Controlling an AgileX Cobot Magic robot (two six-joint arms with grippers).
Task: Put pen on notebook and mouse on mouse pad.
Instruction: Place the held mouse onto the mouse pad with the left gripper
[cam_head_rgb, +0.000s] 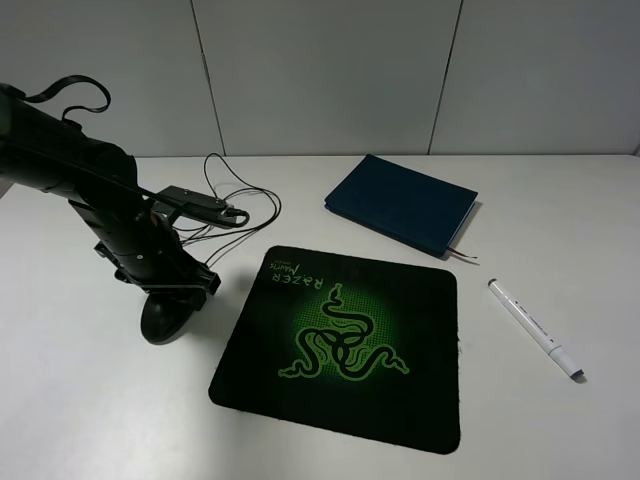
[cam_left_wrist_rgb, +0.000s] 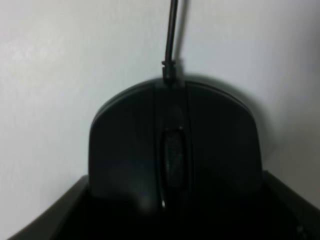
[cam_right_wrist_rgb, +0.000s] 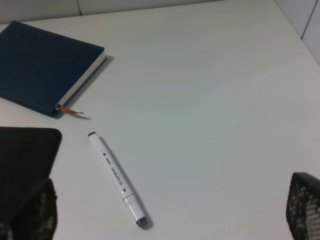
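White desk (cam_head_rgb: 80, 400) and grey wall panels frame your workspace. Your mouse (cam_left_wrist_rgb: 175, 150) sits on the bare desk just left of the mouse pad (cam_head_rgb: 345, 345), not on it, and its thin cable (cam_head_rgb: 235, 195) loops away toward the wall. Your left tool (cam_head_rgb: 172, 300) is down over the mouse. In the left wrist view its dark fingers (cam_left_wrist_rgb: 45, 220) flank the mouse close at both sides, but it is black on black, so you cannot tell whether they press on it.

Your pen (cam_head_rgb: 535, 328) lies flat and diagonal on the desk to the right of the mouse pad, apart from it and with nothing touching it. The notebook (cam_head_rgb: 402, 203) lies closed beyond the pad's far right corner, near the pad, with its reddish ribbon (cam_head_rgb: 462, 256) poking out toward the pen. The pad shows its green logo and lettering uncovered.

Your right tool (cam_right_wrist_rgb: 167, 217) hangs above the desk near the pen, its mesh-faced fingers spread wide with nothing between them.
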